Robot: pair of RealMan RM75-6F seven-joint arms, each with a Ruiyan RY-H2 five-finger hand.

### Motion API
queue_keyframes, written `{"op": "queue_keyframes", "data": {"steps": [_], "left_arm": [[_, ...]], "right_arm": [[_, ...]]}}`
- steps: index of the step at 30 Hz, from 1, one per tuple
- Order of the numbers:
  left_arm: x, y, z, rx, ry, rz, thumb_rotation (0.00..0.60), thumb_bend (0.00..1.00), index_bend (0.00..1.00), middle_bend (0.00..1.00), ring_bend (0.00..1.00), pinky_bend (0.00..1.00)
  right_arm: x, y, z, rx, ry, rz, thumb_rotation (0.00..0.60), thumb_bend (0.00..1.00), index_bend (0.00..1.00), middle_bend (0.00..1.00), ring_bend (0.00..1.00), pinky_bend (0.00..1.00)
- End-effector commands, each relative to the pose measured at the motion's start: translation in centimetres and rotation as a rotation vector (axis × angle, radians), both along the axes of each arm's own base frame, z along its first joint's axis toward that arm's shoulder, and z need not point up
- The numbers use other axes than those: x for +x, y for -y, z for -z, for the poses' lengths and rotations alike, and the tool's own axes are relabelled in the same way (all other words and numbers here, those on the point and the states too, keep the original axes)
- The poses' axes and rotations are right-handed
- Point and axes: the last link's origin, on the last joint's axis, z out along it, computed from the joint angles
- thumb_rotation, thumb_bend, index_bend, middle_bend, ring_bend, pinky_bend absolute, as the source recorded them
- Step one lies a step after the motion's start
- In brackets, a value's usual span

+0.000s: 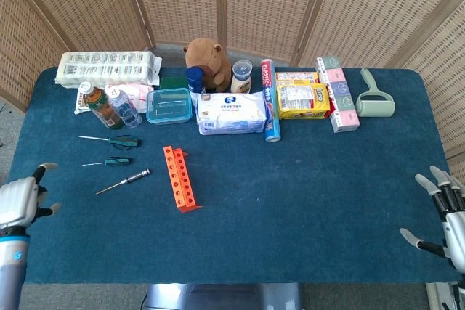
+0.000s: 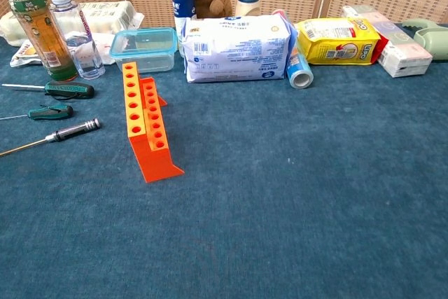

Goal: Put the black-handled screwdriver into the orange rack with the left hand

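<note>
A screwdriver lies on blue cloth between orange rack [image 1: 181, 178] and left robot hand [image 1: 18, 202].

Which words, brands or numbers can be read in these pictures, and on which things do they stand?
"PLASTIC" on the blue and red tube.
"LiCO", doubtful, on the yellow bag.
Blue print on the white wipes pack: too small to read.
Label of the tea bottle: blurred.
Pastel boxes, egg carton, small jar: nothing readable.
</note>
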Motion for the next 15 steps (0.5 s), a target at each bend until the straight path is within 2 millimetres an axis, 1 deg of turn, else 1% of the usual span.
{"op": "queue_keyframes", "data": {"steps": [1, 3, 5, 8, 11, 15], "left_arm": [[3.0, -3.0, 3.0, -0.081, 0.063, -0.024, 0.600, 0.15, 0.26, 1.00, 1.00, 1.00], [3.6, -3.7, 3.7, -0.086, 0.061, -0.031, 0.600, 0.18, 0.28, 1.00, 1.00, 1.00], [4.4, -4.6, 4.9, -0.100, 0.072, -0.038, 0.600, 0.21, 0.30, 1.00, 1.00, 1.00], [5.4, -5.5, 6.3, -0.126, 0.077, -0.041, 0.600, 0.23, 0.32, 1.00, 1.00, 1.00], [6.4, -6.1, 7.3, -0.139, 0.063, -0.034, 0.600, 0.26, 0.35, 1.00, 1.00, 1.00], [7.3, -6.8, 8.0, -0.137, 0.044, -0.035, 0.600, 0.28, 0.35, 1.00, 1.00, 1.00]], "right_arm": [[-0.2, 0.2, -0.1, 0.008, 0.004, 0.009, 0.600, 0.03, 0.13, 0.01, 0.00, 0.00], [-0.2, 0.3, 0.0, 0.015, 0.006, 0.011, 0.600, 0.03, 0.13, 0.01, 0.00, 0.00], [-0.1, 0.3, 0.1, 0.023, 0.007, 0.009, 0.600, 0.03, 0.13, 0.01, 0.00, 0.00], [-0.1, 0.2, 0.1, 0.026, 0.007, 0.008, 0.600, 0.03, 0.13, 0.01, 0.00, 0.00], [-0.1, 0.3, 0.1, 0.028, 0.010, 0.010, 0.600, 0.03, 0.13, 0.01, 0.00, 0.00], [-0.2, 0.3, 0.1, 0.033, 0.010, 0.012, 0.600, 0.03, 0.13, 0.01, 0.00, 0.00]]}}
